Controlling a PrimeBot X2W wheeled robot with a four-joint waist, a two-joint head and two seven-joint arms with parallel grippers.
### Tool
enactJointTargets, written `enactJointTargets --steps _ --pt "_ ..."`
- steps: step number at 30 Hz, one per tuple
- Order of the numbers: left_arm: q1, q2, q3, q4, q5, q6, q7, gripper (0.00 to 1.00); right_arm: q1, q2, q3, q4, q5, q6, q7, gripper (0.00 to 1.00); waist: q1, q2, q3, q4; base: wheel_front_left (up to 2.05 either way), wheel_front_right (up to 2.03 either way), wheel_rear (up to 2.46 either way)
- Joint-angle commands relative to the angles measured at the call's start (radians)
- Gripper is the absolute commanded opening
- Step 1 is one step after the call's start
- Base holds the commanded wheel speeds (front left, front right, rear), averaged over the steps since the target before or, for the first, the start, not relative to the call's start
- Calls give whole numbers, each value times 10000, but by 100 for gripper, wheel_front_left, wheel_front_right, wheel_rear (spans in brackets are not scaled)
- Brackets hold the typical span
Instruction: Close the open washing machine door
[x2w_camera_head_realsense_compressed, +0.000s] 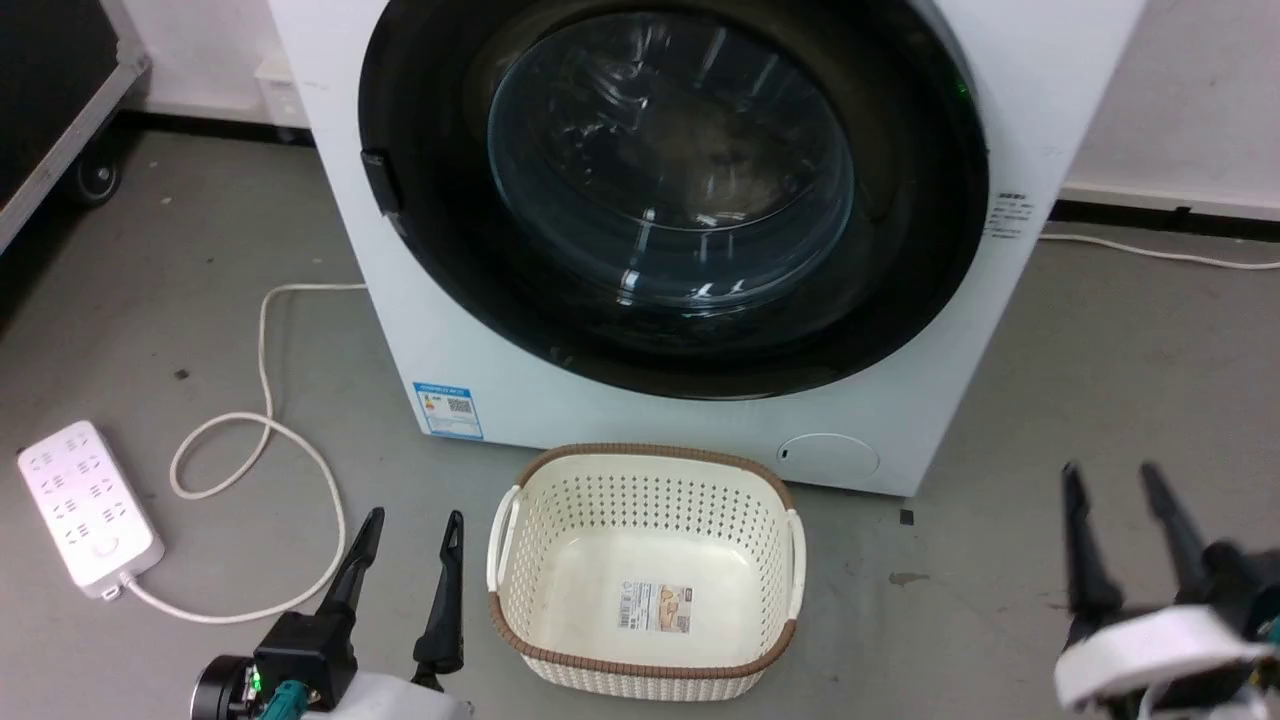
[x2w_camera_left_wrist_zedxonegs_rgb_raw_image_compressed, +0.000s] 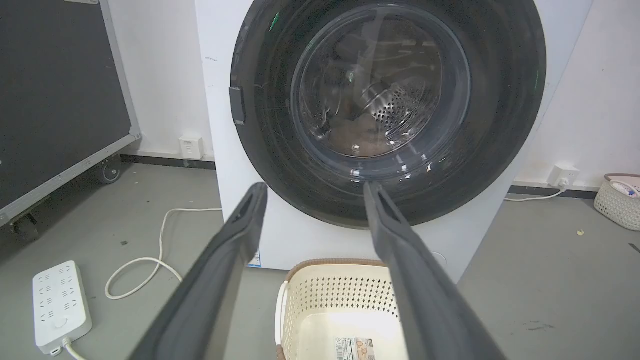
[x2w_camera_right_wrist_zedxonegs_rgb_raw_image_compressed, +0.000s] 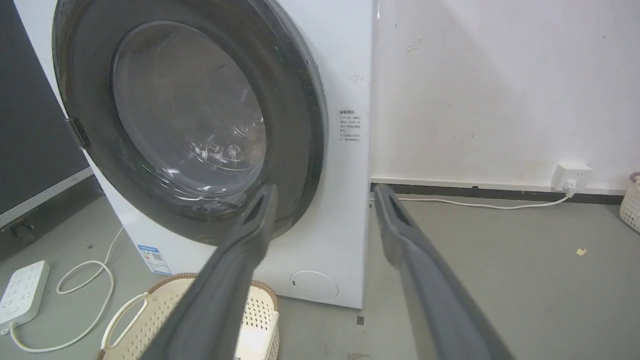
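Washing machine door (x2w_camera_head_realsense_compressed: 670, 170) closed, left gripper (x2w_camera_head_realsense_compressed: 415, 516), right gripper (x2w_camera_head_realsense_compressed: 1109, 470) spread

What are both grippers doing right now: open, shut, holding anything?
Left gripper: open, dark jaws spread, holding nothing.
Right gripper: open, dark jaws spread, holding nothing.

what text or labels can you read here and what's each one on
No text can be quoted; all of it is too small or blurred.
blue label, lower left of the washer front: QR code, print too small.
black print block, washer's right edge: blurred.
sticker in the basket: too small.
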Motion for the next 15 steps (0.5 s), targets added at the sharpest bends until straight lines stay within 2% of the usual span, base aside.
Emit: enactJointTargets --steps 1,6,15 --pt "148 31 45 28 12 10 -43 100 316 238 -60 -218 -337 -6 -40 100 2 -1 -79 -88 0 0 0" --pt "235 16 31 156 149 88 -43 100 1131 766 -247 -635 -1104 -6 -40 100 2 -1 -127 -112 0 0 0" --pt "173 -21 8 389 182 263 -43 100 1654 901 77 -760 -1153 -6 -41 100 2 -1 -193 -88 0 0 0"
